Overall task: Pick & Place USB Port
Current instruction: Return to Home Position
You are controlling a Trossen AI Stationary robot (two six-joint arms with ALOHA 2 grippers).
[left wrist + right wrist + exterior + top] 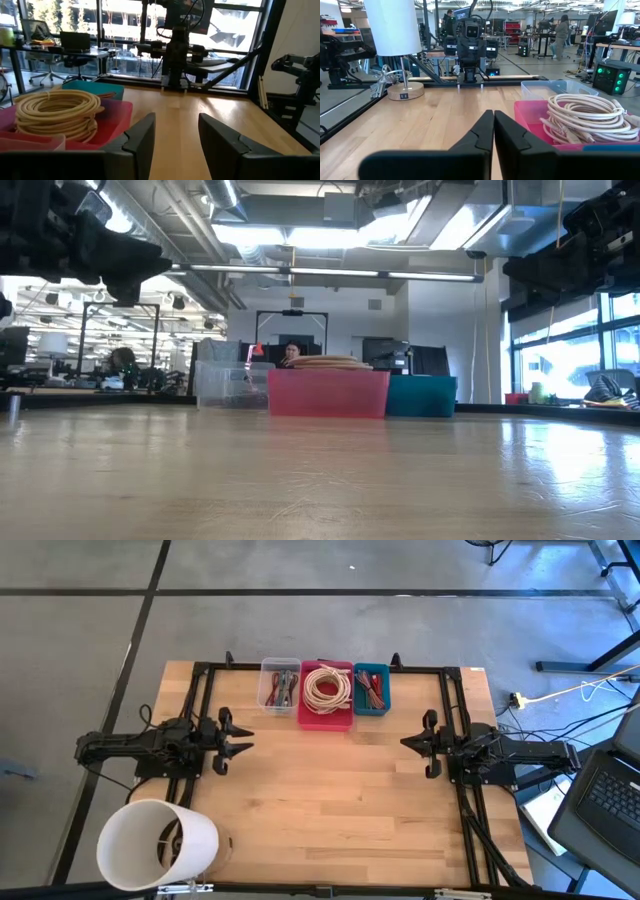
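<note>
Three bins stand in a row at the table's far edge: a clear bin [279, 686] with coloured cables, a red bin [326, 695] with a coil of cream cable [56, 113], and a teal bin [371, 689] with more cables. My left gripper [245, 738] waits open at the table's left side, above the wood. My right gripper [405, 743] waits shut at the right side, also off the table. Both point toward the middle. No single USB part can be told apart from the cables.
A white lamp shade [157, 844] on a round base stands at the near left corner. A black frame [200, 680] runs round the table's left, far and right edges. Bare wood [330, 800] lies between the arms and toward the near edge. A laptop [610, 802] sits off the table's right side.
</note>
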